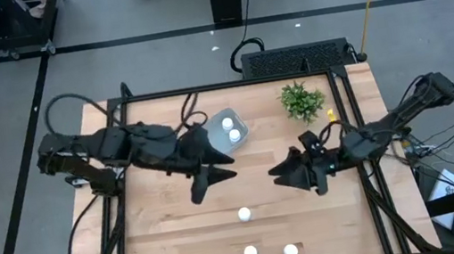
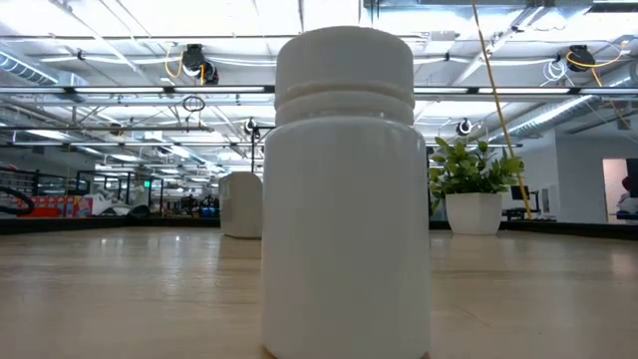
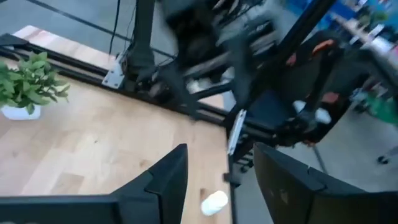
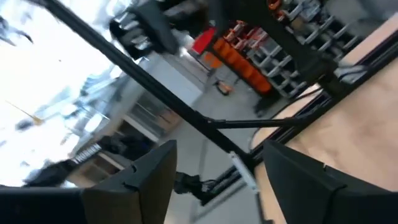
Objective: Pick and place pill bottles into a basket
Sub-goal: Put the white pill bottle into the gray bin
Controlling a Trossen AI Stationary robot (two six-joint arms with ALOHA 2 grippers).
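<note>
So far two pill bottles [image 1: 230, 128] are being held in the basket [image 1: 219, 138] upper centre, three [image 1: 245, 215] are being left lower centre, and both empty grippers, left gripper [image 1: 203, 187] and right gripper [image 1: 286, 178], are being kept apart.

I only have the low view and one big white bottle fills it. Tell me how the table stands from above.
Observer: Two pill bottles already lie in the basket.
Operator: Count the ones left out.
Observer: Three stand on the table: one mid-table, two near the front edge.
Operator: Place the arms.
Observer: The left gripper hangs beside the basket, the right gripper below the plant; neither holds a bottle.
</note>
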